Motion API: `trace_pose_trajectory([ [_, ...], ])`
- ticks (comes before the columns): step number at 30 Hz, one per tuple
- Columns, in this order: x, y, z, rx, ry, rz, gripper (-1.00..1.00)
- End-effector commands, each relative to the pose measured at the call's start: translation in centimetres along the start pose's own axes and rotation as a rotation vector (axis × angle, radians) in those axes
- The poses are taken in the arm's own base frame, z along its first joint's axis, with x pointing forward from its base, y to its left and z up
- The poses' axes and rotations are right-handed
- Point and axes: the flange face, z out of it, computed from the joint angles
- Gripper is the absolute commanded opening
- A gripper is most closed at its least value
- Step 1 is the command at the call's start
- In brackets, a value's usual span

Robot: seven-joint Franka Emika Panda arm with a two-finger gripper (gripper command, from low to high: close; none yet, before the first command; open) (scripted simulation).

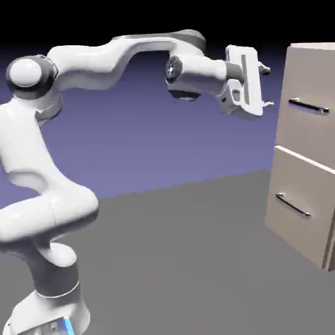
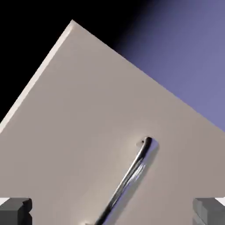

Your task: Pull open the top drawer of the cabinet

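The arm comes in from the left, and the gripper hangs in the air short of the cabinet, fingers spread wide with nothing between them. The top drawer looks shut, with its handle untouched. The cabinet's right side is cut off. In the hand view the handle runs off the bottom edge

A bare grey desk fills the exterior view from nine o'clock round to five. Behind it, a blue-violet backdrop fades to black toward twelve o'clock. The lower drawer sits at three o'clock, shut, with its bar handle slanting.
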Motion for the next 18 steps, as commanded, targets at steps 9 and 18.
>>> trace_pose_trajectory([
  [9,-0.6,3.4,6.4,0.065,-0.071,0.252,0.00],
  [18,-0.1,7.0,12.1,0.122,-0.127,0.508,0.00],
])
